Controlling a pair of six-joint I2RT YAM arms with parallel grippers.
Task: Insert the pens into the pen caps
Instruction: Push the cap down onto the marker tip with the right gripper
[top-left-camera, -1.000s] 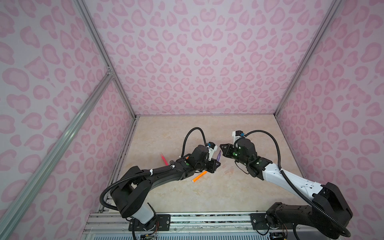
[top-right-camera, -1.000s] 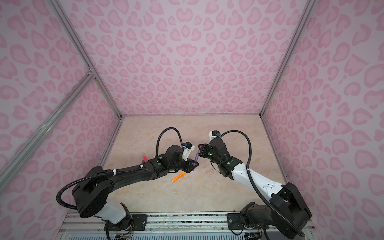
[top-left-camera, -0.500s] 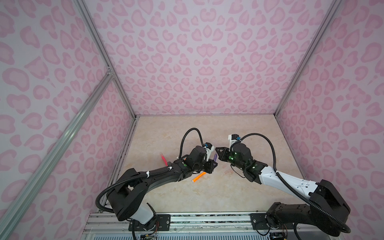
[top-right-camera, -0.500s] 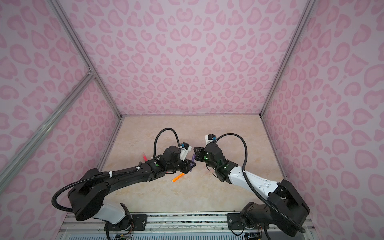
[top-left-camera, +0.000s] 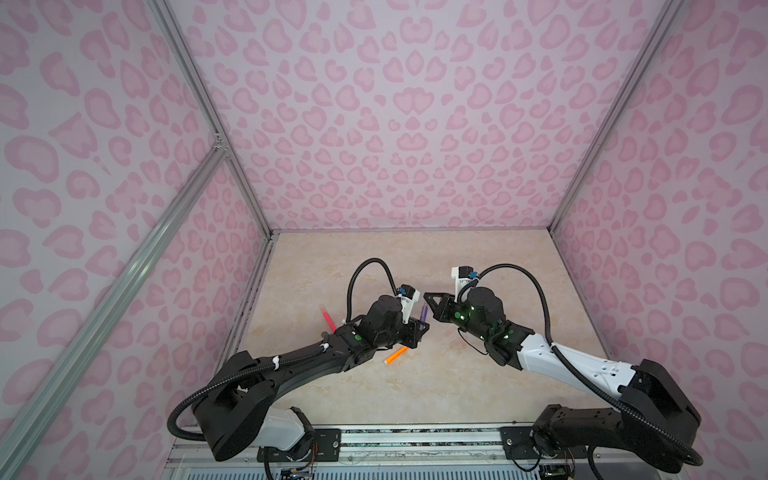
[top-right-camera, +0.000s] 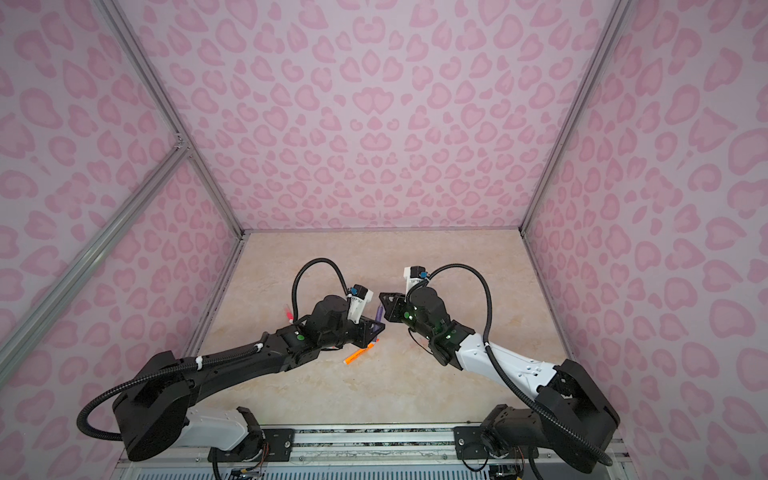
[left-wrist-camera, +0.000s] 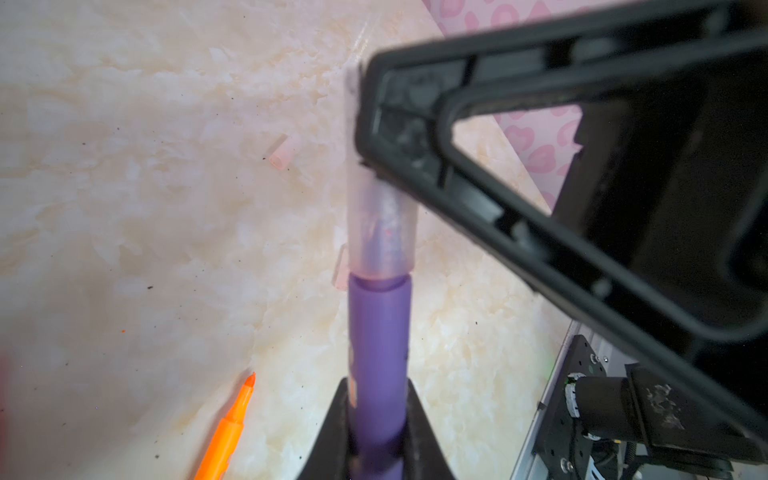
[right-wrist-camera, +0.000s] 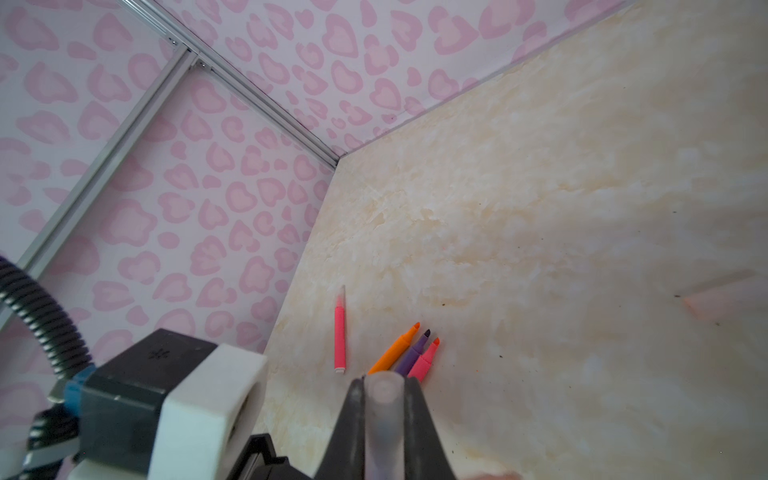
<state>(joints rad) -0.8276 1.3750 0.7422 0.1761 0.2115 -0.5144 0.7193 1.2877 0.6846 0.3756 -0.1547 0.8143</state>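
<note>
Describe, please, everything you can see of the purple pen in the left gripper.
The purple pen is a slim, plastic-looking barrel with a narrower collar before its tip. The left gripper is shut on its lower barrel, holding it above the table. Its pointed tip sits inside a clear cap pinched by the right gripper; a sliver of collar shows outside the cap's rim.

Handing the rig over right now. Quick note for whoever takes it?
Left gripper: shut on a purple marker pen.
Right gripper: shut on a clear plastic cap, over that pen's tip; neck showing, seemingly not fully home.
Done: one pink marker pen on the beige table looks capped.
To do: seat this cap; then the orange pen, second purple pen and pink-red pen, lying uncapped together. Loose clear cap on table.
</note>
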